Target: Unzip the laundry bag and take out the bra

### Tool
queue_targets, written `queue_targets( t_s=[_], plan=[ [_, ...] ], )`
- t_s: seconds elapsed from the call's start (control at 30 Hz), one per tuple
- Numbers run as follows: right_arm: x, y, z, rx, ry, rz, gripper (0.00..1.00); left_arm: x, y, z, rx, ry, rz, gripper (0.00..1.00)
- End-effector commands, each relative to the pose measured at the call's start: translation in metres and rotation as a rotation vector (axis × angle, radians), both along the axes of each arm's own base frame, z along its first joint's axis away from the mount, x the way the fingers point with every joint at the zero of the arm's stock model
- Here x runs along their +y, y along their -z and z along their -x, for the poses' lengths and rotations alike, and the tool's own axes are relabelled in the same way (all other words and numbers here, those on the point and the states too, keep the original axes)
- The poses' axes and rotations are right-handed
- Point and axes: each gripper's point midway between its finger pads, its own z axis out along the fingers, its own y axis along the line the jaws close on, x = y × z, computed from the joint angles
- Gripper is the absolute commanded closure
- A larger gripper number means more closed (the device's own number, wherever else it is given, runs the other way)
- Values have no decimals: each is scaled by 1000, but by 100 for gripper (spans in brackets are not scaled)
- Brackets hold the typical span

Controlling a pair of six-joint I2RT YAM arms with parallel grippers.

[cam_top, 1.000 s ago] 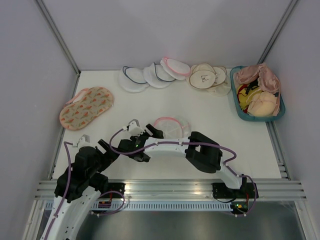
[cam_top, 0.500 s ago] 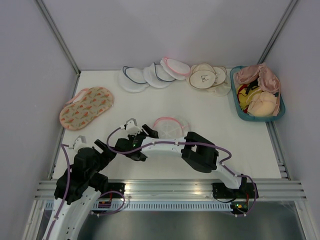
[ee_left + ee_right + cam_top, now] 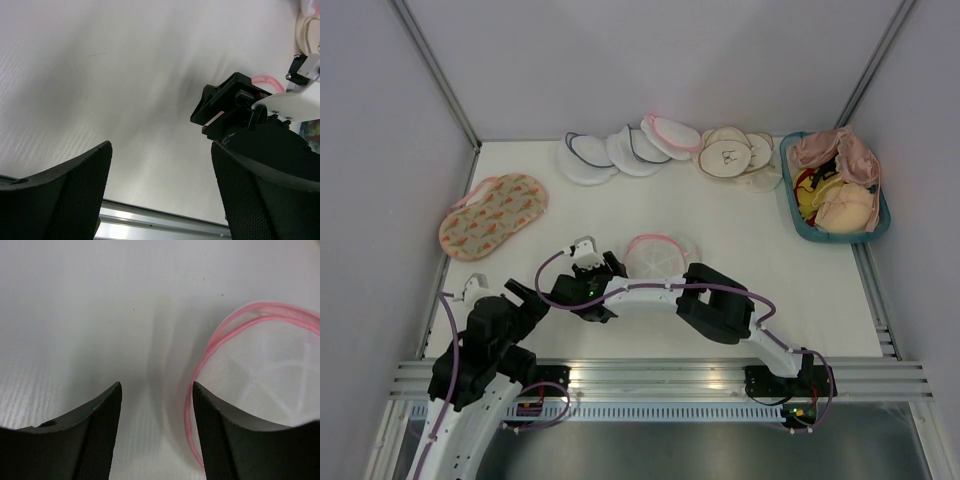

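The laundry bag [image 3: 660, 256], a round white mesh pouch with pink zipper trim, lies flat mid-table. My right gripper [image 3: 594, 260] hovers low just left of it. In the right wrist view my right gripper [image 3: 156, 390] is open over bare table, with the bag's [image 3: 260, 370] pink edge running beside the right-hand finger [image 3: 225, 440]. Pale shapes show through the mesh; the bra itself is hidden. My left gripper [image 3: 498, 288] sits near the front left. In its own view, my left gripper [image 3: 161, 150] is open and empty, looking at the right arm's wrist [image 3: 240, 105].
An orange floral bag [image 3: 492, 215] lies at the left. Along the back are white pouches with blue trim [image 3: 605, 152], another pink-trimmed pouch [image 3: 670, 133] and cream round items [image 3: 730, 152]. A teal basket [image 3: 835, 236] at the right holds peach bras and something yellow.
My right gripper has slid a little to the left, off the bag's edge, and its jaws have narrowed somewhat. The left gripper has drifted slightly left.
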Motion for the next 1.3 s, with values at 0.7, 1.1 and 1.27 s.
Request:
queue_targets(
  t_s=[0.7, 1.1, 1.27],
  plan=[
    [-97, 61, 89, -4, -82, 508, 37, 4, -101, 1, -362, -86, 261, 3],
    [-108, 35, 98, -22, -54, 449, 35, 4, -101, 0, -362, -89, 260, 3],
    [-112, 29, 97, -33, -52, 433, 35, 0, -99, -3, -352, -76, 269, 3]
  ],
)
